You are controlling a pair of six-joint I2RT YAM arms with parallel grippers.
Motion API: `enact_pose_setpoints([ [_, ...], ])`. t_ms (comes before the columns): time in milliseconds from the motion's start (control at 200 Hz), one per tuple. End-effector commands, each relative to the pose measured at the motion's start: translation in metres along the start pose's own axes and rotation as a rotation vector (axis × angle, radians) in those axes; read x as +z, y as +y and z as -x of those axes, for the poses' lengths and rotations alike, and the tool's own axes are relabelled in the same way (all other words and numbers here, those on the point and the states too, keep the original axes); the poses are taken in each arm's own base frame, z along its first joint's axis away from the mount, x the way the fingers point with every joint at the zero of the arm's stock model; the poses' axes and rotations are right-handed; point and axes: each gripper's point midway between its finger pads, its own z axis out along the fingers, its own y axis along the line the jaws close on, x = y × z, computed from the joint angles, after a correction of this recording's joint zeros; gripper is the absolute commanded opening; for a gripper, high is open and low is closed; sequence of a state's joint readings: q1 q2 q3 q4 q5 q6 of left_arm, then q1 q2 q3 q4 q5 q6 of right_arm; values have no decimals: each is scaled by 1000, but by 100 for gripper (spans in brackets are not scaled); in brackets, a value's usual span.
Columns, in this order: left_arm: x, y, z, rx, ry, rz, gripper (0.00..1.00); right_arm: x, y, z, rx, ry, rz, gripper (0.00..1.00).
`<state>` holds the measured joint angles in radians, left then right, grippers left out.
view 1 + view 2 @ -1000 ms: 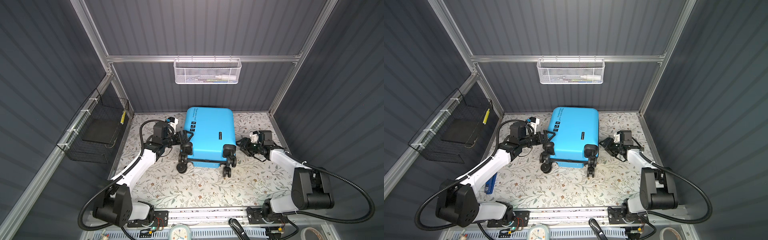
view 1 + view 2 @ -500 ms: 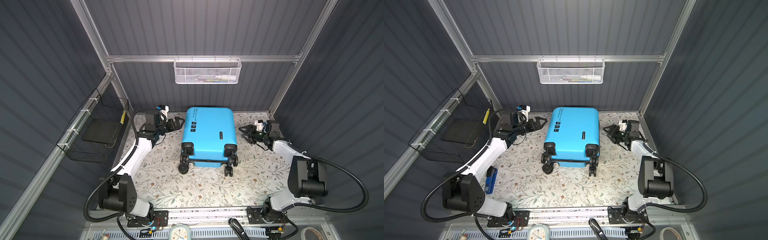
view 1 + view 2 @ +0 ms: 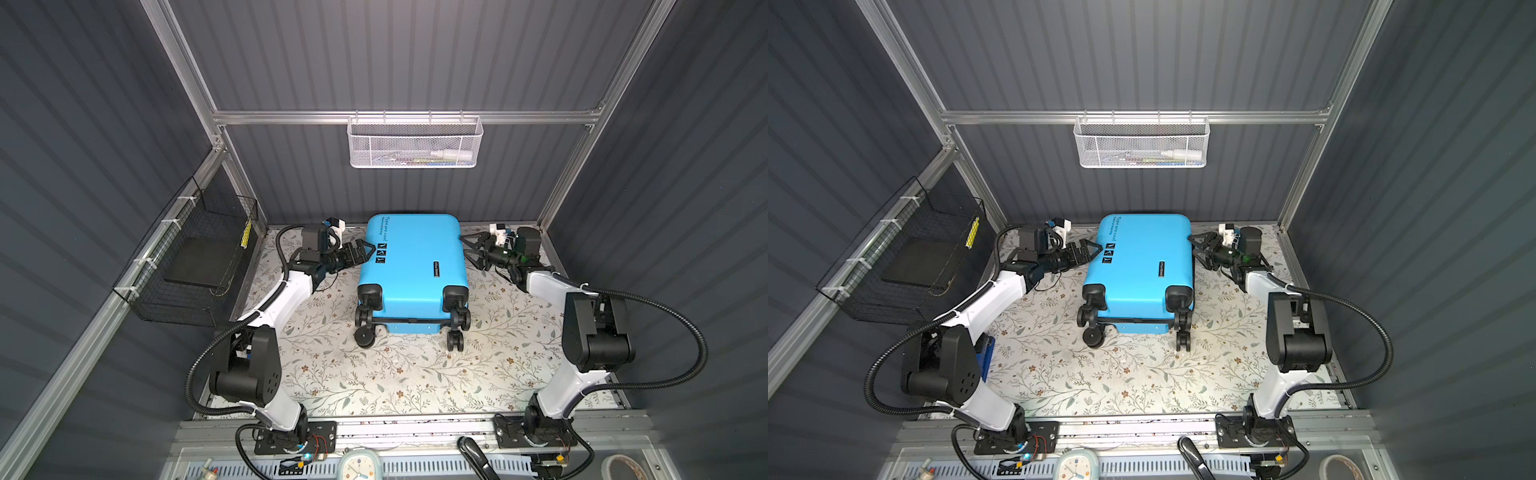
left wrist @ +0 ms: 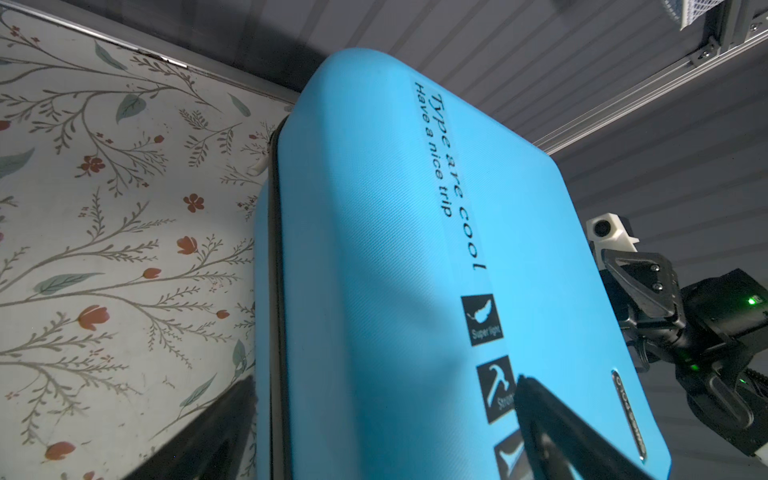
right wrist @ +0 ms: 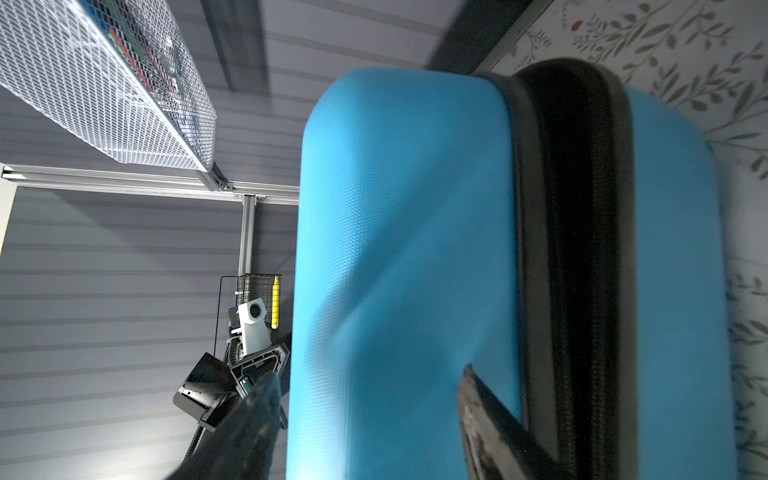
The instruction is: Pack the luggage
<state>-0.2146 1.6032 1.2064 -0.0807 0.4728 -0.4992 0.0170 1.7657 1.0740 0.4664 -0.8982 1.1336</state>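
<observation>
The small bright blue hard-shell suitcase (image 3: 415, 266) lies shut on the floral-patterned tabletop (image 3: 415, 374), so the left gripper (image 3: 368, 251) and right gripper (image 3: 468, 251), jaws apart at its sides, should pinch only the top shell's rim and lift evenly.

You're getting bright, even overhead light in both top views — only soft shadows are falling on the floral mat (image 3: 374, 374). Your right wrist view is blurring across the luggage (image 5: 395, 249); the left wrist view is showing it sharp, half in shadow.
</observation>
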Motion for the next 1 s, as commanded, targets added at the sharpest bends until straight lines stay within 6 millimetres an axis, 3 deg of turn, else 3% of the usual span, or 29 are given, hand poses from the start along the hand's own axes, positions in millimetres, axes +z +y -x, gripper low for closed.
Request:
enact_pose_setpoints([
  [0, -5, -5, -6, -10, 4, -20, 100, -20, 15, -2, -20, -18, 36, 68],
  [85, -8, -3, -9, -8, 7, -11, 100, -41, 9, 8, -28, -87, -7, 69],
  [275, -5, 3, -1, 23, -19, 25, 100, -64, -31, 23, 1, -157, -165, 69],
  [425, -4, 8, 29, 66, -97, 89, 100, -78, -78, 28, 89, -209, -276, 53],
  [540, 3, 14, 55, 67, -143, 95, 100, -69, -99, 27, 133, -171, -287, 29],
  [640, 23, 12, 76, 67, -135, 46, 100, -55, -111, 27, 170, -129, -281, 20],
  [855, 69, 12, 86, 53, -60, -67, 100, -30, -125, 36, 195, -86, -316, 15],
  [995, 86, -9, 87, 41, -32, -169, 100, -5, -122, 34, 189, -36, -320, 15],
])
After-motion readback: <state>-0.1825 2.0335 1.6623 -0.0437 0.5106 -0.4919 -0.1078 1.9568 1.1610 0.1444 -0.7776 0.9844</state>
